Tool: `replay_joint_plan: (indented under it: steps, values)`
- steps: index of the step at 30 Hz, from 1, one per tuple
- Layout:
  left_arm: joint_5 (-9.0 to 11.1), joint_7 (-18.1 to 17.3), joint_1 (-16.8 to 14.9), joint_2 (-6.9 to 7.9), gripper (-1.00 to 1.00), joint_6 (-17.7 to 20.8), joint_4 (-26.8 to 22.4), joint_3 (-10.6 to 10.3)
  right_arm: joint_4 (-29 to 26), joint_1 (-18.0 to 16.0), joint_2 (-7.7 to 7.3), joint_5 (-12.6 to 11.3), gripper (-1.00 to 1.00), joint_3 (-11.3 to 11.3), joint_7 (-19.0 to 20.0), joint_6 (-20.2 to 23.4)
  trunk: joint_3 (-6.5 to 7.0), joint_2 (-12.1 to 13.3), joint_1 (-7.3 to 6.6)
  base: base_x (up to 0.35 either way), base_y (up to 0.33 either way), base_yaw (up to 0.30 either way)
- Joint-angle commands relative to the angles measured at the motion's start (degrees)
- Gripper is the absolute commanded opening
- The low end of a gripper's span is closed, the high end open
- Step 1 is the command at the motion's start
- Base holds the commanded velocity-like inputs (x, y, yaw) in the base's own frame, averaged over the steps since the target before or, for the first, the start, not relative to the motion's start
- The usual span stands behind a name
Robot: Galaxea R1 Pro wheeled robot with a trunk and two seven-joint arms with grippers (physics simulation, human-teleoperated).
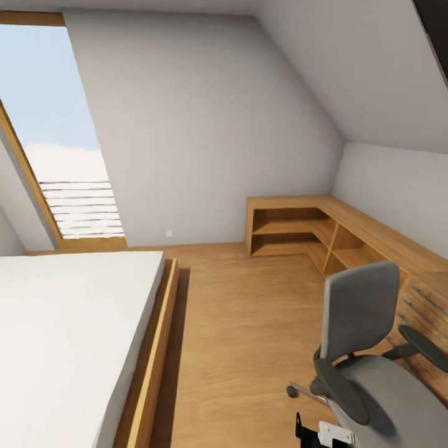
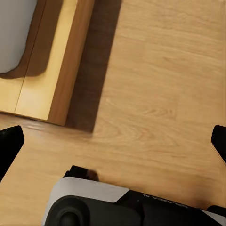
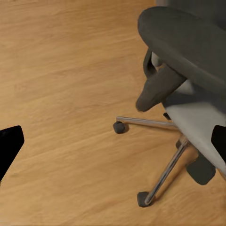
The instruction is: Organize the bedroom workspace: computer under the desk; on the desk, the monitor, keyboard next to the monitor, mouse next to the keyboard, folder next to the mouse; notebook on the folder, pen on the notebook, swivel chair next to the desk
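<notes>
Room: an attic bedroom with a sloped white ceiling and a wooden floor [image 1: 249,323].
Window: a tall slanted window [image 1: 56,137] at the upper left of the head view, showing sky.
Bed: a white mattress on a wooden frame [image 1: 68,348] fills the lower left of the head view; a corner of that frame [image 2: 61,61] shows in the upper left of the left wrist view.
Shelving: a low wooden L-shaped shelf unit [image 1: 311,230] sits at the middle right, along the far wall and the right wall.
Swivel chair: the grey chair [image 1: 367,354] stands at the lower right of the head view, seat bare, just beside the wooden drawers [image 1: 429,311]; in the right wrist view its armrest, chrome legs and casters [image 3: 183,94] stand on the floor.
Left claw: fingertips at the frame edges [image 2: 113,146], wide apart, grasping nothing, above bare floor.
Right claw: released [image 3: 113,146], fingertips spread wide, empty, near the chair base.
</notes>
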Motion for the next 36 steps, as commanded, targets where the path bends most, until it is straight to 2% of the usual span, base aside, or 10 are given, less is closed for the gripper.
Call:
replay_joint_plan:
  steps: [1,12,19,25,36]
  values:
    - [0.5,0.2,-0.1,0.03,1.0,-0.3,0.0,-0.5,0.1,-0.1,0.03,-0.2,1.0,0.5,-0.3,-0.2,-0.12,-0.1,0.06,0.282,0.0,0.0]
    - [0.5,0.2,-0.1,-0.13,1.0,-0.2,0.1,-0.5,0.1,-0.1,0.47,-0.6,1.0,0.5,-0.4,-0.5,-0.12,-0.1,0.06,0.277,-0.028,0.032]
    - [0.4,0.2,-0.1,-0.15,1.0,-0.2,0.1,-0.5,0.1,-0.1,0.31,-0.7,1.0,0.4,-0.4,-0.5,-0.12,-0.1,0.06,0.057,-0.015,0.197]
    - [0.4,0.2,-0.1,-0.15,1.0,-0.2,0.1,-0.5,0.1,-0.1,0.21,-0.7,1.0,0.4,-0.4,-0.5,-0.12,-0.1,0.06,0.053,-0.014,0.042]
    - [0.4,0.2,-0.1,-0.23,1.0,-0.2,0.2,-0.6,0.1,-0.1,0.2,-0.7,1.0,0.4,-0.4,-0.5,-0.12,-0.1,0.06,0.242,-0.087,0.004]
